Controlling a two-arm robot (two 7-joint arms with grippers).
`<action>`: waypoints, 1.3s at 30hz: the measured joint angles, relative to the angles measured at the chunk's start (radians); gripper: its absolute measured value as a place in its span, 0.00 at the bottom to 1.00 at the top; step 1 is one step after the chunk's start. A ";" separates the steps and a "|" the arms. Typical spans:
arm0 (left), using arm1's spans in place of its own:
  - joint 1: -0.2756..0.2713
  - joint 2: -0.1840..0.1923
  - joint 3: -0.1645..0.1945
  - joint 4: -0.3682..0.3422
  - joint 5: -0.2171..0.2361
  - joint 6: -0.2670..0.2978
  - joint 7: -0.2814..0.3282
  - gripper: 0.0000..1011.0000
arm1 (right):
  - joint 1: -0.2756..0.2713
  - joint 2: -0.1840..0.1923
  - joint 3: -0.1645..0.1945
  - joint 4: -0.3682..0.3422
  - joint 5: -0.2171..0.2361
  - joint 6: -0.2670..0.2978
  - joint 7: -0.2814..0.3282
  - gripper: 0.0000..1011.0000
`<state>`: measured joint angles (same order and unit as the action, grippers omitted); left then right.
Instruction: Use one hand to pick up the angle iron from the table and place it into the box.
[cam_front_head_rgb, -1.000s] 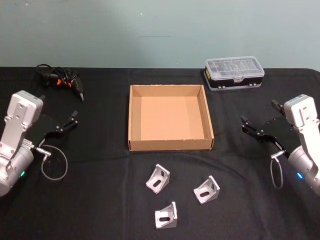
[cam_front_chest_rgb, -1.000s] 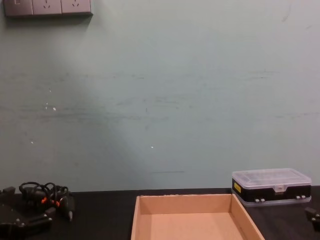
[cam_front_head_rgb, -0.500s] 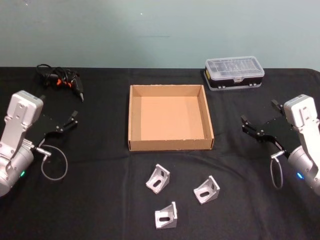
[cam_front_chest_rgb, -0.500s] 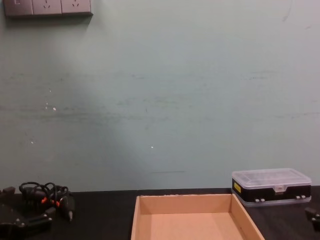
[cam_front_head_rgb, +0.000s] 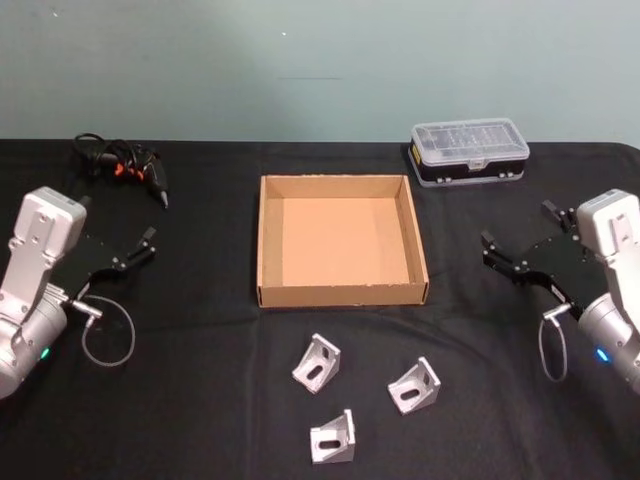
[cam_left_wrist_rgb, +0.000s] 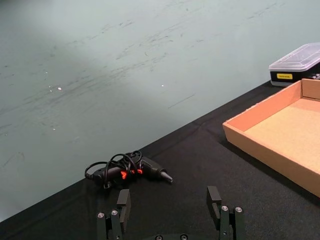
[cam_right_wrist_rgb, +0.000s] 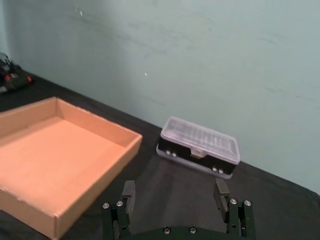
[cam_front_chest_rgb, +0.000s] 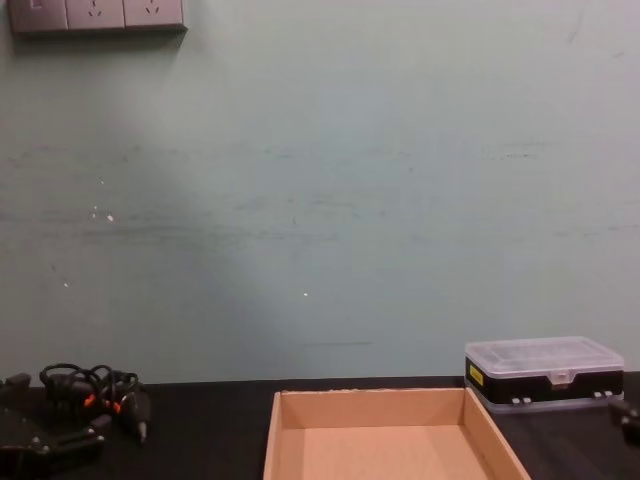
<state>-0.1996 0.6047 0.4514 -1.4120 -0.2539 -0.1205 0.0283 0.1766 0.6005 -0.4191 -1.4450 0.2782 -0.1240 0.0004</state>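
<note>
Black and spread wide with nothing between its jaws, the right gripper (cam_front_head_rgb: 517, 224) hangs above the table (cam_front_head_rgb: 200, 400) on the robot's right, roughly level with the front half of the box (cam_front_head_rgb: 340, 293) and well apart from it. The left gripper (cam_front_head_rgb: 133, 251) mirrors it on the other side, equally open and empty. Three pieces lie on the table between the arms, all on the robot's side of the box: the left angle iron (cam_front_head_rgb: 316, 362) just in front of the box's front wall, the right angle iron (cam_front_head_rgb: 413, 385) beside it, and the nearest angle iron (cam_front_head_rgb: 333, 437) closest to the robot. From either gripper they lie inward and back toward the body. The right angle iron appears closer to the right gripper than any piece is to the left one, so the right arm looks the better choice. Each piece is a squat L with a slotted face turned up, with no clear long axis. The box is empty; a plastic case (cam_front_head_rgb: 468, 150) and a cabled tool (cam_front_head_rgb: 130, 165) sit at the far corners.
</note>
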 joint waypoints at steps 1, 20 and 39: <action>0.000 0.000 0.000 0.000 0.000 0.000 0.000 0.99 | -0.011 0.003 0.012 -0.019 0.011 -0.002 0.008 0.99; 0.000 0.000 0.000 0.000 0.000 0.000 0.000 0.99 | -0.183 0.101 0.158 -0.391 0.200 0.185 0.130 0.99; 0.000 0.000 0.000 0.000 0.000 0.000 0.000 0.99 | -0.217 0.110 0.165 -0.530 0.466 0.590 0.218 0.99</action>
<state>-0.1995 0.6047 0.4514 -1.4120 -0.2539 -0.1205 0.0283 -0.0405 0.7104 -0.2545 -1.9747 0.7442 0.4661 0.2185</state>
